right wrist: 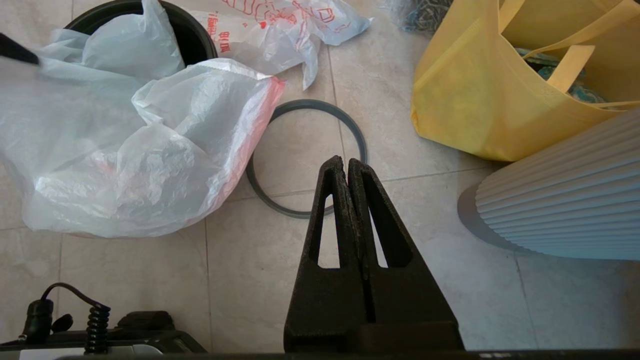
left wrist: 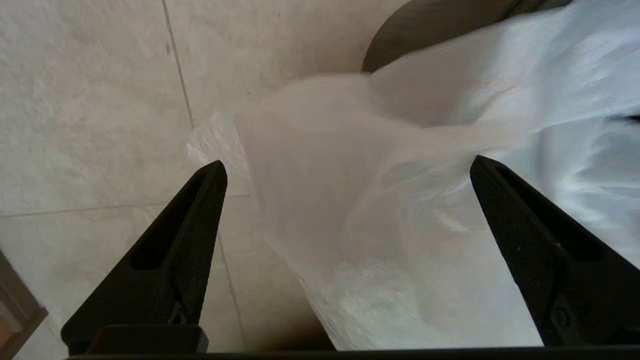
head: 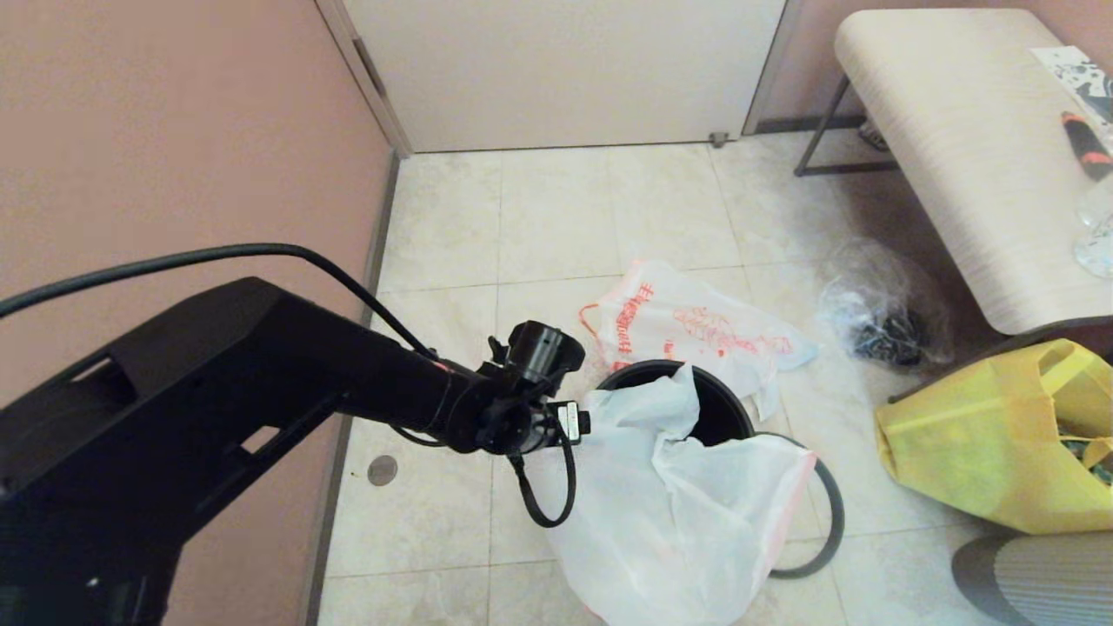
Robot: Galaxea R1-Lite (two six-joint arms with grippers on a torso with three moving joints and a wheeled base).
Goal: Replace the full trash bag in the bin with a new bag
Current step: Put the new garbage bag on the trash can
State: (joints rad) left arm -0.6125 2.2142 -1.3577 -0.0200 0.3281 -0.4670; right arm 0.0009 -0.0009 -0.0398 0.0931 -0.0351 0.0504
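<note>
1. The new bag (head: 687, 513) lay draped over the bin (head: 717, 409), spilling onto the floor (head: 539, 217).
2. The printed full bag (head: 687, 322) lay just behind the bin.
3. The hoop (right wrist: 307, 160) lay beside it.
4. The left gripper (left wrist: 350, 170) was spread at the new bag.
5. The right gripper (right wrist: 347, 167) was pressed together, empty.

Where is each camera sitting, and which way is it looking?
Head view: high on the robot, looking down at the bin; shows the left arm.
Left wrist view: behind the open left gripper, facing the new bag.
Right wrist view: behind the shut right gripper, facing floor and grey hoop.
All three share the new bag.
</note>
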